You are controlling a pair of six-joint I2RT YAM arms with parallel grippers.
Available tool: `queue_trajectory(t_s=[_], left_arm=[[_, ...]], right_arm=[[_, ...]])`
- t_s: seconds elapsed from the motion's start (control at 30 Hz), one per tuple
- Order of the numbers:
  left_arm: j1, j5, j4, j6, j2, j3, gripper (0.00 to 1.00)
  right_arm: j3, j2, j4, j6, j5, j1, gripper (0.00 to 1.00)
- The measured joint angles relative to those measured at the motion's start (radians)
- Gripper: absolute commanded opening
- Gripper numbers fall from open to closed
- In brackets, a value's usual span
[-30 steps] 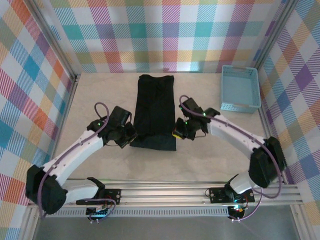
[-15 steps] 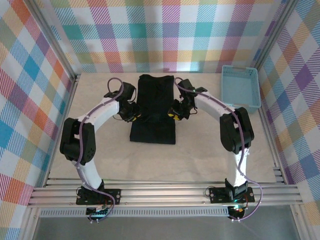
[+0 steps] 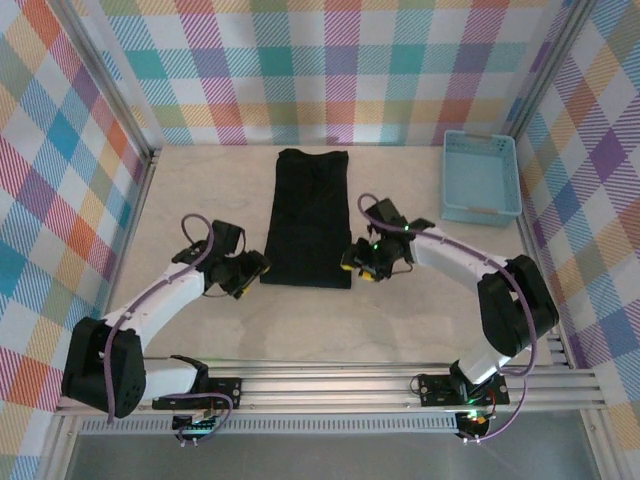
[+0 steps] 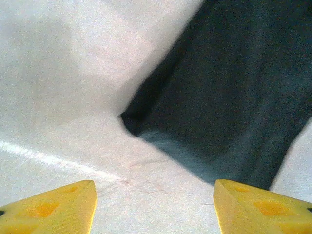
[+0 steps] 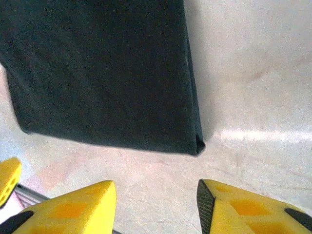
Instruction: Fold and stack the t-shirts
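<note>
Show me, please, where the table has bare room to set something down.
The table is bare far left, between the black t-shirt and the left wall, and between the t-shirt and the light-blue basket. The near strip ahead of the arm bases is bare too. It is crowded at the t-shirt's near corners, beside the left gripper and right gripper.

Robot lab cell, plaid walls (image 3: 330, 60), aluminium frame (image 3: 330, 388)

You see a matt black soft cloth t-shirt (image 3: 309, 215), a smooth pale tabletop (image 3: 400, 320) with faint sheen, a light-blue plastic basket (image 3: 480, 214)
</note>
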Motion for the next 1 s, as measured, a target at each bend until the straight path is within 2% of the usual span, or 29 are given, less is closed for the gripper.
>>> queue_trajectory(t_s=[0.1,0.23,0.37,0.47,0.63,0.7,0.77,1.0], left_arm=[[-0.002,0.029,0.049,-0.037,0.068,-0.028,0.66],[-0.005,0.051,0.145,-0.060,0.171,-0.027,0.61],[-0.006,0.051,0.156,-0.070,0.209,-0.020,0.50],[-0.005,0.047,0.136,-0.076,0.226,-0.012,0.38],[0.002,0.038,0.084,-0.073,0.253,0.016,0.09],[0.000,0.048,0.140,-0.064,0.276,0.029,0.00],[-0.001,0.049,0.206,-0.053,0.307,0.053,0.00],[-0.001,0.047,0.257,-0.038,0.260,0.054,0.00]], right_arm=[[-0.085,0.019,0.067,0.060,-0.036,0.009,0.48],[-0.114,0.066,0.158,0.127,-0.067,0.008,0.48],[-0.112,0.111,0.232,0.159,-0.087,0.008,0.47],[-0.095,0.147,0.240,0.172,-0.099,0.006,0.43],[-0.051,0.199,0.240,0.184,-0.116,-0.004,0.23],[-0.043,0.205,0.239,0.181,-0.116,-0.008,0.14],[-0.021,0.215,0.238,0.172,-0.100,-0.008,0.01],[0.024,0.161,0.221,0.151,-0.039,-0.008,0.00]])
